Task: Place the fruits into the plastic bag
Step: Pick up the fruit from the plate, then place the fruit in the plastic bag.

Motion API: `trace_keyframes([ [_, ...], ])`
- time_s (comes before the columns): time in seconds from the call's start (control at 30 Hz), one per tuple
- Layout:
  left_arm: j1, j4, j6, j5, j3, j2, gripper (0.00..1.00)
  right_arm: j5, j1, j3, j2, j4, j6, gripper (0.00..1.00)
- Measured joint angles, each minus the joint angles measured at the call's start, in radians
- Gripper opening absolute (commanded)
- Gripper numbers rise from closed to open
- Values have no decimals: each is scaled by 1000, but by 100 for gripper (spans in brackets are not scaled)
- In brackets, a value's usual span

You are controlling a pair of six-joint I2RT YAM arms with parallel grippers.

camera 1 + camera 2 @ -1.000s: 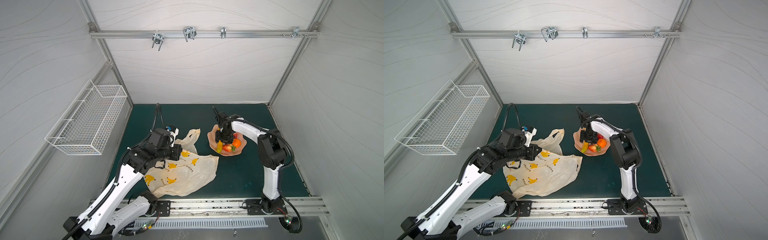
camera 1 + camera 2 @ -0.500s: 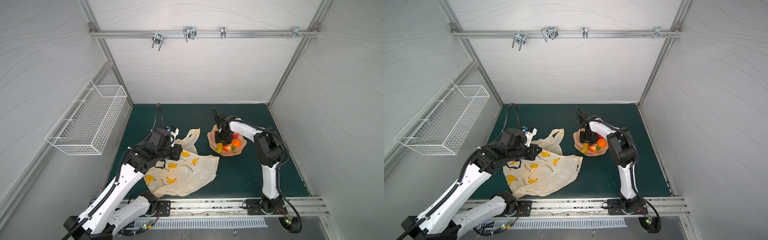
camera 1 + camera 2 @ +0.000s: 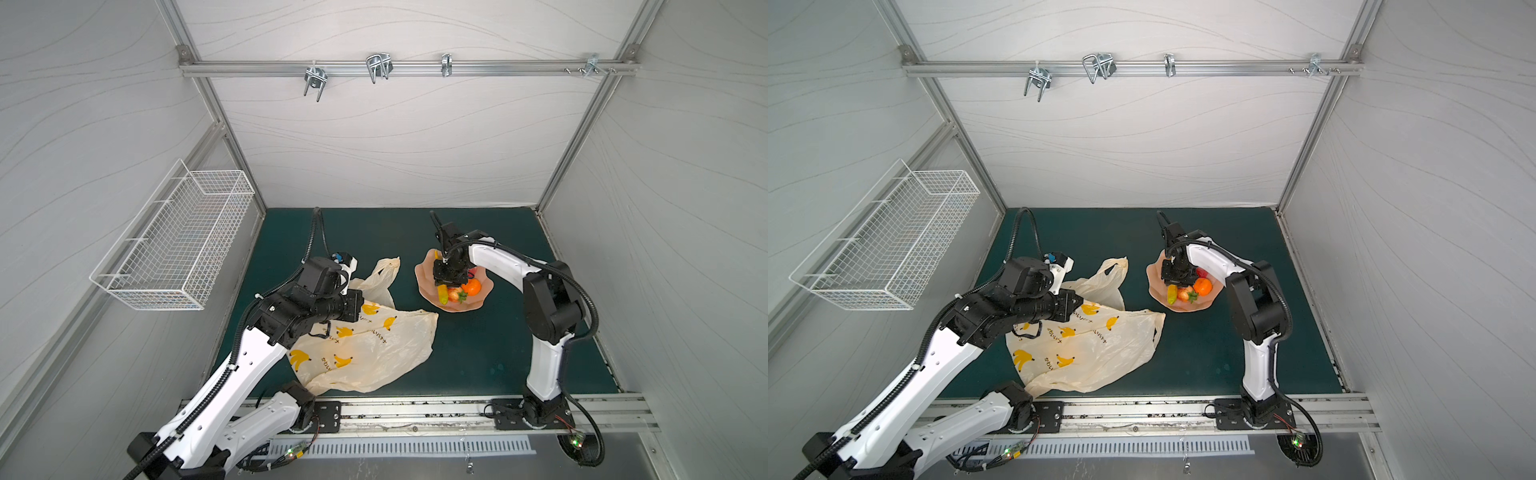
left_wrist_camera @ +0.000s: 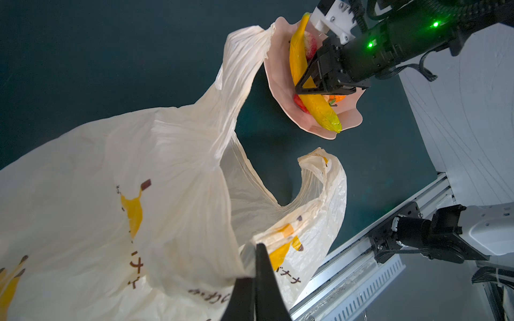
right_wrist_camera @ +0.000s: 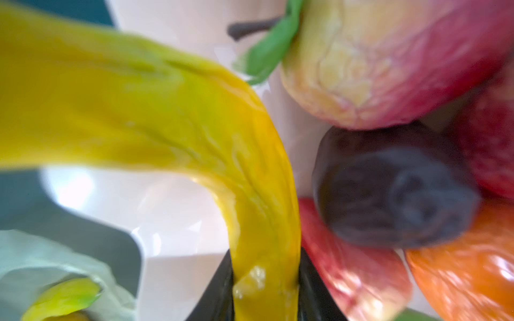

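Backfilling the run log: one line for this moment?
left gripper: shut on plastic bag | right gripper: gripping banana in pink dish

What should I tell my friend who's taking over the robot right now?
Left gripper: shut on the plastic bag's edge, lifting its mouth open.
Right gripper: closed around the banana, which lies in the pink dish.
Done: a yellow-green fruit visible in the bag.
Left: carry the banana into the bag, then the orange, strawberry and the rest.

Green table [image 3: 478, 353] — plastic bag [image 3: 374, 349], pink dish [image 3: 426, 280] atop.
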Motion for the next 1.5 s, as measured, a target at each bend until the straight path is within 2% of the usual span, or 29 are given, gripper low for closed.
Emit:
trace_keyframes([
  [0.17, 0, 0, 0, 0, 0, 0, 0, -43, -14, -14, -64, 13, 5, 28],
  [0.27, 0, 0, 0, 0, 0, 0, 0, -111, -34, -50, -138, 53, 18, 27],
  [0.37, 0, 0, 0, 1, 0, 0, 0, -243, -72, -134, -251, 168, 43, 34],
  [0.53, 0, 2, 0, 7, 0, 2, 0, -517, -103, -273, -378, 424, 90, 32],
  [0.67, 0, 2, 1, 17, 0, 5, 0, -592, -66, -313, -377, 520, 91, 30],
  [0.9, 0, 4, 1, 30, 0, 6, 0, -600, 27, -339, -358, 639, 98, 26],
  [0.97, 0, 6, 0, 35, 0, 6, 0, -588, 59, -346, -347, 678, 98, 23],
  [1.27, 0, 30, 0, 79, 0, 5, 0, -440, 187, -455, -318, 850, 105, 21],
  [1.5, 0, 49, -16, 76, 0, 10, 0, -399, 257, -515, -317, 881, 95, 22],
])
